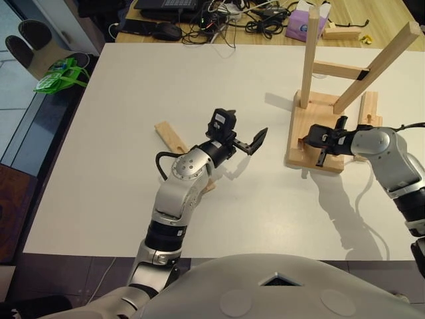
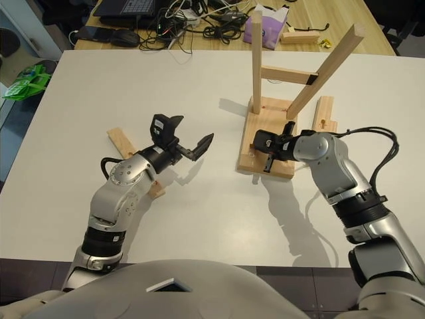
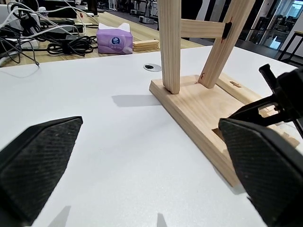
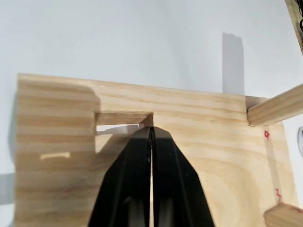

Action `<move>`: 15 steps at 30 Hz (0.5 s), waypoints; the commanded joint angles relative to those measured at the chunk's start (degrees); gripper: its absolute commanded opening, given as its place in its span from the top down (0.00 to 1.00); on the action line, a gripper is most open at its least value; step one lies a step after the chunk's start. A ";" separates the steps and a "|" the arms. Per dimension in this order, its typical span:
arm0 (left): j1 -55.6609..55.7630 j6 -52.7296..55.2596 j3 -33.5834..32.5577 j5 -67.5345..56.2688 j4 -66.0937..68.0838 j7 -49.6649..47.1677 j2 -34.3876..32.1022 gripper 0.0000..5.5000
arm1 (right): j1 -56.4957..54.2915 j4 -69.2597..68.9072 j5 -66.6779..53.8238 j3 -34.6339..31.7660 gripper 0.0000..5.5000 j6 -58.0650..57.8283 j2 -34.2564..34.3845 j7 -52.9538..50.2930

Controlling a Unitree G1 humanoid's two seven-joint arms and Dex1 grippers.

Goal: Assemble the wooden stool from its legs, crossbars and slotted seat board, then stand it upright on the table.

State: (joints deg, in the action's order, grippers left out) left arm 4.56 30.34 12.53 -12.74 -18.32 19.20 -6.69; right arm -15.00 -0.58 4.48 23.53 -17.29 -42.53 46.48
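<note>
Right gripper (image 4: 151, 130), tips together, seems to pin the seat board (image 4: 57, 123) flat beside its empty slot (image 4: 118, 127); left gripper (image 1: 246, 125) hangs spread wide, probably free for the loose leg (image 1: 170, 135).

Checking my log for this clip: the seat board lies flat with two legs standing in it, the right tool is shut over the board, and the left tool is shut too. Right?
Not quite. The left tool is open: the left wrist view shows its fingers spread wide apart. The rest stands.
</note>
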 commanded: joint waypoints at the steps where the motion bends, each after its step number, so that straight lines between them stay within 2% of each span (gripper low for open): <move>1: 2.40 2.53 -4.06 -2.52 -8.09 -0.98 -0.80 0.02 | 3.94 -11.85 -7.28 -7.77 1.00 -9.15 1.63 -0.39; 3: 2.49 3.88 -6.01 -3.30 -10.84 -1.55 -1.76 0.02 | 7.34 -19.09 -12.51 -15.38 1.00 -11.73 -0.03 0.29; 6: 1.21 4.47 -7.66 -3.62 -12.22 -2.73 -2.13 0.02 | 12.00 -21.54 -17.29 -24.83 1.00 -8.91 -1.19 1.32; 8: 0.24 4.36 -7.84 -3.76 -12.30 -3.58 -1.82 0.02 | 17.48 -19.27 -17.44 -29.34 0.94 -4.61 -3.76 3.51; 11: -1.10 4.51 -7.98 -3.95 -12.78 -4.38 -1.68 0.02 | 30.25 -16.29 -18.54 -35.62 0.85 1.23 -11.08 14.89; 15: -2.34 2.11 -9.48 -3.16 -12.66 -5.88 -1.69 0.02 | 32.71 -0.51 -19.66 -40.47 0.74 4.31 -11.16 17.55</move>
State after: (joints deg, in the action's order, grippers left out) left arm 2.70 33.90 4.31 -16.60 -30.82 14.27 -8.40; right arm 16.83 -8.00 -15.03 -15.35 -14.71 -54.02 63.44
